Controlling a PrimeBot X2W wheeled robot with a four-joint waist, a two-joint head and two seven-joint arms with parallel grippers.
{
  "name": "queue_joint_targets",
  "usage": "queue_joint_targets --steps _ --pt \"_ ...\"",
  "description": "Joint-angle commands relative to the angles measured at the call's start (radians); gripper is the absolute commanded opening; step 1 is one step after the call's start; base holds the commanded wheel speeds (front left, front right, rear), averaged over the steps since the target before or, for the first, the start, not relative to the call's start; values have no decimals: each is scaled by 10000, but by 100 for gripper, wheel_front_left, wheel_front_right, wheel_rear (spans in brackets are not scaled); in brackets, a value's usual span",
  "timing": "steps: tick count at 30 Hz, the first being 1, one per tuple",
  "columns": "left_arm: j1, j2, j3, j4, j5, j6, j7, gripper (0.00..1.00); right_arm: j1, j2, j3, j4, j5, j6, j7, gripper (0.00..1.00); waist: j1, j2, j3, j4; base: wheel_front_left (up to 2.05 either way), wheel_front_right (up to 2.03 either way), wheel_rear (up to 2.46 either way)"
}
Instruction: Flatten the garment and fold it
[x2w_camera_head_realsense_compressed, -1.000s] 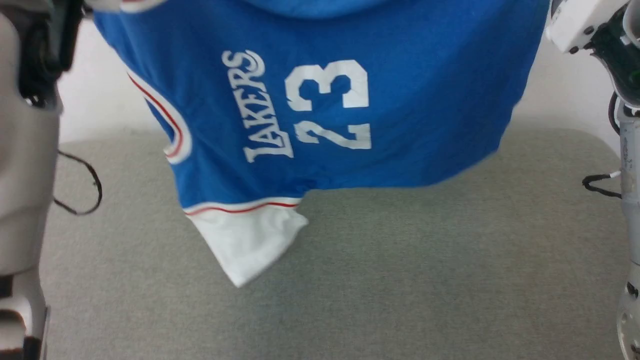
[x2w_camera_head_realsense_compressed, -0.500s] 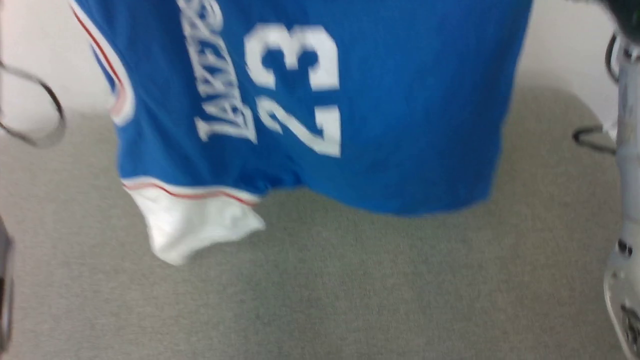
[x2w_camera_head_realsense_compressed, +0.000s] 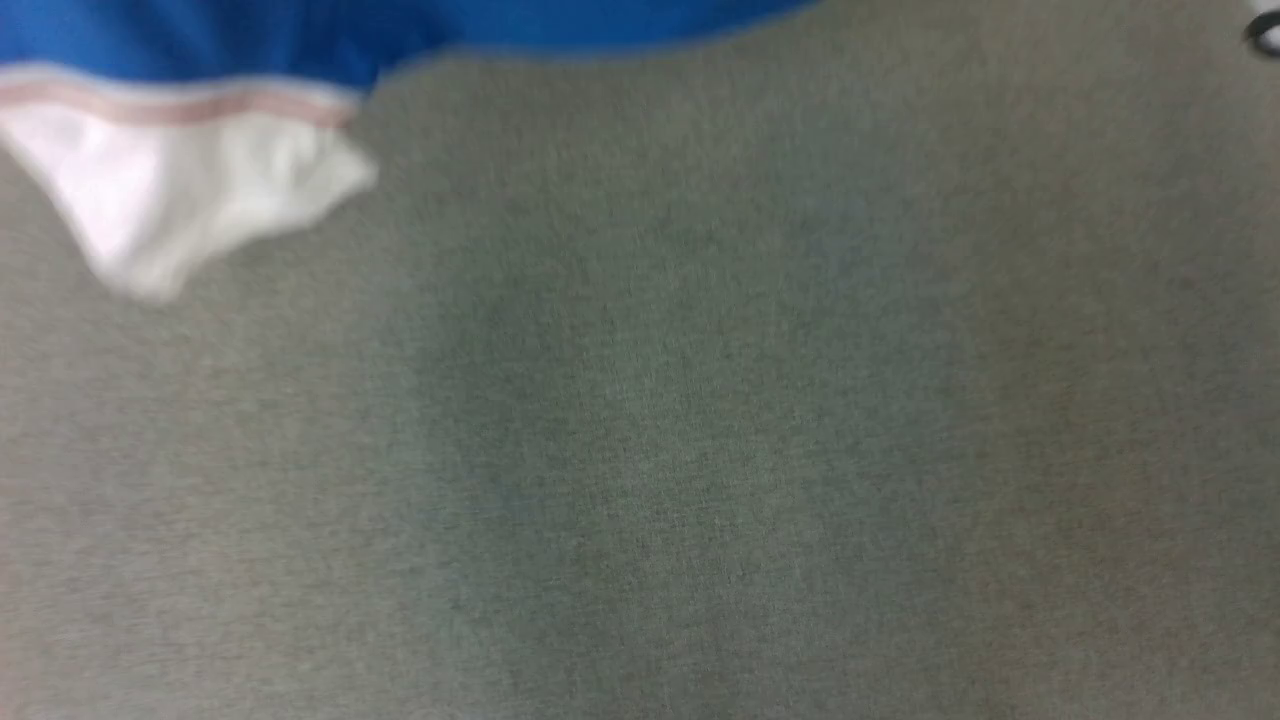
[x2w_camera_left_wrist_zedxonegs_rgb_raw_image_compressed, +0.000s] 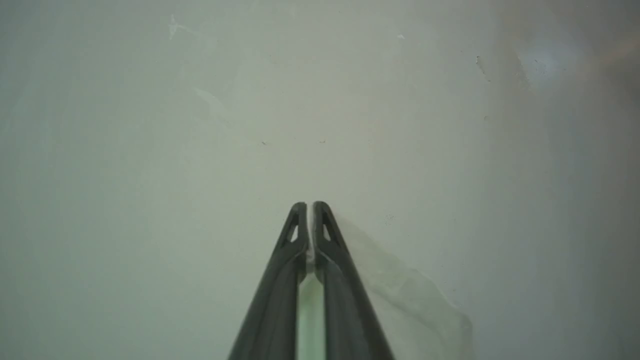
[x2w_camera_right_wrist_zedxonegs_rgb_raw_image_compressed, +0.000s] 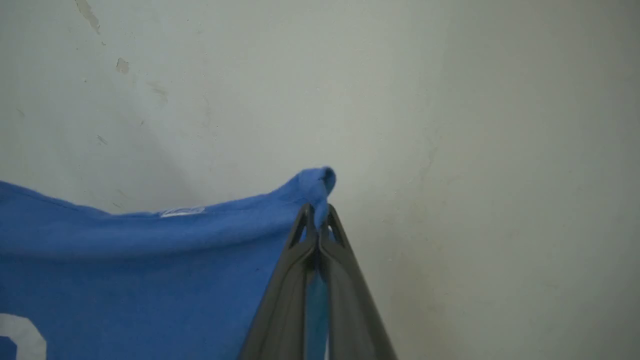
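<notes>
Our left gripper (x2w_camera_left_wrist_zedxonegs_rgb_raw_image_compressed: 310, 206) is clenched, its two long dark fingers meeting at the tips with a thin sliver of white cloth nipped between them. A pale, soft fold hangs just beside the fingers, in front of a scuffed, off-white wall (x2w_camera_left_wrist_zedxonegs_rgb_raw_image_compressed: 150, 125). We take that white cloth for a sleeve end of the shirt (x2w_camera_head_realsense_compressed: 300, 25), though the wrist view is too plain to be sure.

From the head, the shirt sits at the top left: a smooth blue knit with a faint red-and-white band (x2w_camera_head_realsense_compressed: 180, 100), and under it a limp white sleeve (x2w_camera_head_realsense_compressed: 170, 190) that tapers to a point. It hangs over the table (x2w_camera_head_realsense_compressed: 700, 400), a flat, grey, felt-like surface that spreads wide to the right. The blur hides whether the sleeve tip touches it.

Our right gripper (x2w_camera_right_wrist_zedxonegs_rgb_raw_image_compressed: 317, 209) is clamped on a blue corner of the shirt, a small bunch poking up past the tips. From there the cloth runs away in a shallow sag, with a small white label (x2w_camera_right_wrist_zedxonegs_rgb_raw_image_compressed: 182, 211) near its top edge and part of a white number (x2w_camera_right_wrist_zedxonegs_rgb_raw_image_compressed: 20, 335) lower down.

So the shirt's long line runs gripper to gripper, with the table under it. Spreading it probably means lowering both arms together, taut.
</notes>
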Motion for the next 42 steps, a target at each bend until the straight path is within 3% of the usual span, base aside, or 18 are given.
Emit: queue_joint_targets --steps 1,7,14,19,24,28,31,34,39,42 --pt "-293 -118 -38 144 -3 -110 -169 0 -264 -97 -46 199 -127 -9 -218 0 -5 0 1276 -146 0 0 0" --pt "-536 -188 -75 530 -122 -508 -1113 0 -888 -433 -17 838 -403 -9 -1068 0 -5 0 2324 188 0 0 0" --pt "-35 -87 30 467 -391 -884 -1970 0 -1116 -890 691 1188 -406 -9 -1935 0 -5 0 3268 566 0 0 0" --pt "801 -10 139 -69 -661 -1102 -2194 0 -784 -1218 1695 953 366 -9 -2436 0 -5 0 3301 816 0 0 0" --pt "2109 135 268 -1325 -1162 -1195 -1949 0 234 -2009 2954 -470 1892 -9 -2388 0 -5 0 2879 1070 0 0 0" --pt "3896 431 348 -3164 -1557 -939 -1274 0 1893 -3047 3432 -2448 3253 -9 -1975 0 -5 0 2324 1217 0 0 0" --pt "5715 720 394 -4822 -1824 -559 -705 0 3574 -3781 3181 -3932 4007 -9 -1565 0 -5 0 1852 1307 0 0 0" --pt "7043 888 435 -5910 -1942 -186 -407 0 4798 -4108 2736 -4780 4309 -9 -1334 0 -5 0 1525 1368 0 0 0" --pt "10517 1382 442 -8061 -1849 786 -35 0 7860 -4071 1413 -6404 4566 -9 -905 0 -5 0 758 1434 0 0 0" --pt "12550 1482 331 -8765 -2091 1055 -64 0 9518 -3732 829 -7006 4603 -9 -697 0 -5 0 342 1443 0 0 0"
